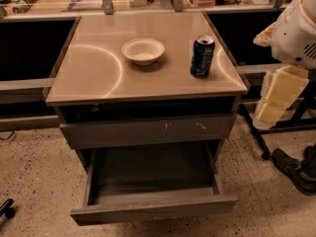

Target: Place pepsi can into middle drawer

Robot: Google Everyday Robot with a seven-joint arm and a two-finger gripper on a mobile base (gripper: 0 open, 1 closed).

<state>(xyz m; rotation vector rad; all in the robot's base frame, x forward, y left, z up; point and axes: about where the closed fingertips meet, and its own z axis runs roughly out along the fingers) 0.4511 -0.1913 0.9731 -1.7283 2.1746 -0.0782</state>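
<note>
Pepsi can (202, 56) stands upright on the counter (98, 78), close to the right edge & twd the front-right corner; it is well apart from the cream bowl (143, 51), which sits about mid-counter to its left. Whether the can is full cannot be told; I judge it light to moderate in weight, thin-walled, stiff at rim & base but easy to dent mid-body if squeezed hard; painted side prob. slick. Best hold, in my view: across the body at approx. mid-height, jaws either side, can kept upright; the top rim gives little purchase.

Middle drawer (153, 209) is pulled well out below, plain front panel twd the camera, w/ nothing seen inside it; the drawer above, its scratched drawer front (148, 130) marked w/ pale scratches, is only slightly out.

Gripper (276, 100) hangs off the counter's right side, higher than the counter top, near the can but not touching it; cannot tell whether the jaws are apart or together; the white arm housing (296, 31) sits above it.

Counter top is smooth, glossy & pale, w/ curved glare arcs; the can may slide if nudged. Floor (34, 172) is speckled; a dark shoe (291, 167) is at lower right, a black caster (7, 209) at lower left; metal posts & cluttered desks lie behind.
</note>
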